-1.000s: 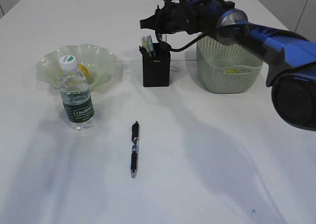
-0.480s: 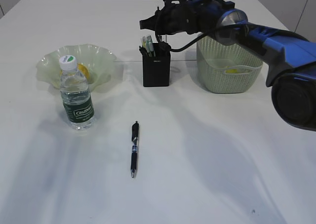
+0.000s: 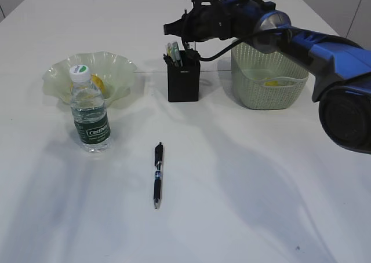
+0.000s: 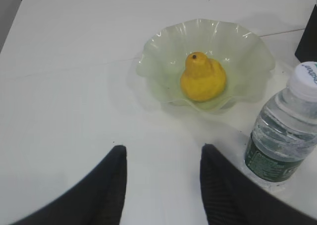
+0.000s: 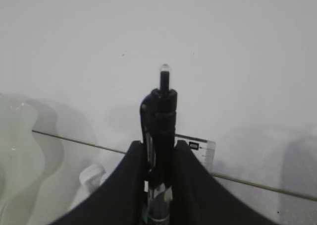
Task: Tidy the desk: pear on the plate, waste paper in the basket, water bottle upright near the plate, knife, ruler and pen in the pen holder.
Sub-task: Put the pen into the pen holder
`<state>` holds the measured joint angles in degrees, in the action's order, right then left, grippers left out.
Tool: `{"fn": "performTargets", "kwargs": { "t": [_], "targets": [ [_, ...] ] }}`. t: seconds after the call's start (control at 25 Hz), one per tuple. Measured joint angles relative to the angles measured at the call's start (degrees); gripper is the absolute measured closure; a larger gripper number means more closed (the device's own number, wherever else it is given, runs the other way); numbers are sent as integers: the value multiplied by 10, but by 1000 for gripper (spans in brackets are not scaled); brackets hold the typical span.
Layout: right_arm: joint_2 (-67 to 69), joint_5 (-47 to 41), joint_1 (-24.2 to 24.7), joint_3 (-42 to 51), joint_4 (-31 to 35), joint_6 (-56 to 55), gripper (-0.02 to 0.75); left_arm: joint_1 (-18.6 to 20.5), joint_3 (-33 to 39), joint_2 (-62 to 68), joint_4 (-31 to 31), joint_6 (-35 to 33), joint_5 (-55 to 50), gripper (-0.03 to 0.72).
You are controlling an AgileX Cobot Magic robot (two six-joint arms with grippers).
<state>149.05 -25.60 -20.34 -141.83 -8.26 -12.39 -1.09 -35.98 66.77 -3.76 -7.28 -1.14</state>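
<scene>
My right gripper (image 3: pixel 186 38) hovers just over the black pen holder (image 3: pixel 184 82) and is shut on a dark pen (image 5: pixel 162 106) held upright. The clear ruler (image 5: pixel 198 148) stands in the holder behind it, among other items; I cannot make out the knife. A second pen (image 3: pixel 157 174) lies flat on the desk (image 3: pixel 243 205). The pear (image 4: pixel 203 79) rests in the green plate (image 4: pixel 148 61), and the water bottle (image 3: pixel 90 115) stands upright just in front of it. My left gripper (image 4: pixel 163 148) is open over bare desk, short of the plate. A yellowish scrap, the waste paper (image 3: pixel 272 82), lies in the basket (image 3: pixel 269 92).
The basket stands right of the pen holder, under my right arm (image 3: pixel 301 40). The bottle (image 4: pixel 282 136) is close to my left gripper's right finger (image 4: pixel 218 185). The desk's far edge runs behind the holder.
</scene>
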Motion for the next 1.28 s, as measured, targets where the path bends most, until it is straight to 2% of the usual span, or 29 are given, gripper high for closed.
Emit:
{"fn": "performTargets", "kwargs": {
  "t": [0.68,1.0,1.28],
  "targets": [
    [0,-4,-4,0,8,15,623,0,0,0,0,0,0,347],
    [0,-15,-4,0,15,18,532,0,0,0,0,0,0,347],
    [0,-24,-4,0,19,28,515,0,0,0,0,0,0,347]
  ]
}}
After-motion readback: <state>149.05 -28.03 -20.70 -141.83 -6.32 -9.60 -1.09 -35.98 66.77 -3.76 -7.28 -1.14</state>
